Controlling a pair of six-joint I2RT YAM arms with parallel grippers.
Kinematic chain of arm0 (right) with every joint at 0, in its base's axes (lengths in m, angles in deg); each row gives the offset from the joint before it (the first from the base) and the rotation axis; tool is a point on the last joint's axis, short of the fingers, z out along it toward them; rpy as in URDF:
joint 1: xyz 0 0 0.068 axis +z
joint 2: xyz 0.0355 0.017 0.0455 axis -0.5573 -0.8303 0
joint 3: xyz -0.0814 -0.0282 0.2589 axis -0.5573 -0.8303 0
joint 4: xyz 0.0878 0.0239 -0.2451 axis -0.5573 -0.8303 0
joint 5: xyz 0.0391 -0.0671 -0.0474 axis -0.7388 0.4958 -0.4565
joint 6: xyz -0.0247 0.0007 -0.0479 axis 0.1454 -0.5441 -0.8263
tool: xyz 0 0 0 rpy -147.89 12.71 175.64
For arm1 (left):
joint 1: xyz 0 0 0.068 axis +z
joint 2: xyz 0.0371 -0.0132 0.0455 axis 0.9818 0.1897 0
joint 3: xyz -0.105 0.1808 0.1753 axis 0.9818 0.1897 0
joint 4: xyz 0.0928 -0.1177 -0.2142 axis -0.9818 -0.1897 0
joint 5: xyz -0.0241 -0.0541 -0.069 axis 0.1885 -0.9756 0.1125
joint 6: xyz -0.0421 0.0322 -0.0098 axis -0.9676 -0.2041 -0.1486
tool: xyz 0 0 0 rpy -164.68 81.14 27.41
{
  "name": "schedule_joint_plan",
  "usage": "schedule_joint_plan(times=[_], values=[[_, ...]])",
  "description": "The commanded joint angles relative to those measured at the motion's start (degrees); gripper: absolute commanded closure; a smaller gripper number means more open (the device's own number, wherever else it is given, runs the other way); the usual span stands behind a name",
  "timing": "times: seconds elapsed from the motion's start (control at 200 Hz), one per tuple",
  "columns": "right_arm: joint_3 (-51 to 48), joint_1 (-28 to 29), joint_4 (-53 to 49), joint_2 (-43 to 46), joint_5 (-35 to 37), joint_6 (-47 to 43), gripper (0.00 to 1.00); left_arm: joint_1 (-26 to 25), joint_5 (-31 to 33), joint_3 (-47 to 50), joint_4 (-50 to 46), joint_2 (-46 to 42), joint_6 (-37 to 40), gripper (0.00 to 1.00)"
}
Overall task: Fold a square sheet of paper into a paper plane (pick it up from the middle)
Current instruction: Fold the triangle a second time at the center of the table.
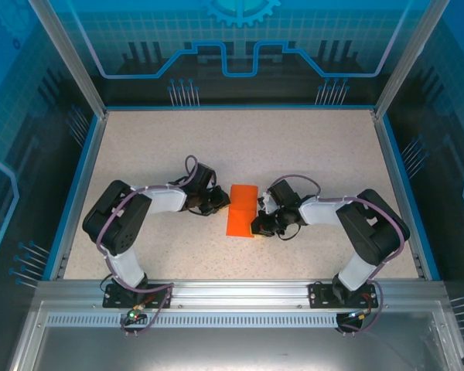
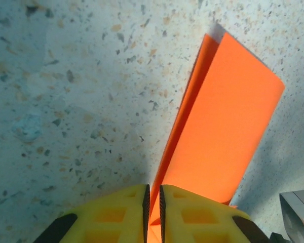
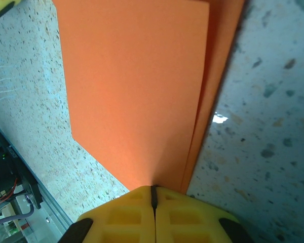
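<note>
The square sheet of paper is bright orange and folded over into a narrow rectangle, lying mid-table between both arms. My left gripper is at its left edge. In the left wrist view the yellow jaws stand a narrow gap apart, with the folded edge of the paper running in between them. My right gripper is at the paper's lower right. In the right wrist view that gripper is shut, pinching the near edge of the layered paper.
The speckled tabletop has a blue rim on the left and right and along the back. An aluminium rail with both arm bases runs along the near edge. Open tabletop lies behind the paper.
</note>
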State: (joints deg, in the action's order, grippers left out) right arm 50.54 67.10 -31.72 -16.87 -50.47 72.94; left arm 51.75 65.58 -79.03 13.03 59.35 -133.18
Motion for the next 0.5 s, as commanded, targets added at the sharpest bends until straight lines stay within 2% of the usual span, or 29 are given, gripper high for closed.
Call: schedule_joint_plan(times=[0.0, 0.12, 0.29, 0.495], values=[[-0.4, 0.1, -5.1, -2.0, 3.2, -0.4, 0.94, 0.6, -0.6, -1.5, -2.5, -4.1, 2.0, 0.83], [0.1, 0.1, -4.8, -2.0, 3.0, -0.1, 0.94, -0.2, -4.7, 0.1, 0.6, -5.6, 0.5, 0.82], [0.1, 0.2, -3.5, -1.3, 2.3, 0.4, 0.93, -4.1, -9.5, 0.3, 3.6, -3.8, 0.6, 0.82], [0.9, 0.2, -3.7, -0.3, 2.2, 0.6, 0.93, -5.2, -10.7, 0.3, 6.7, 0.9, -0.5, 0.82]])
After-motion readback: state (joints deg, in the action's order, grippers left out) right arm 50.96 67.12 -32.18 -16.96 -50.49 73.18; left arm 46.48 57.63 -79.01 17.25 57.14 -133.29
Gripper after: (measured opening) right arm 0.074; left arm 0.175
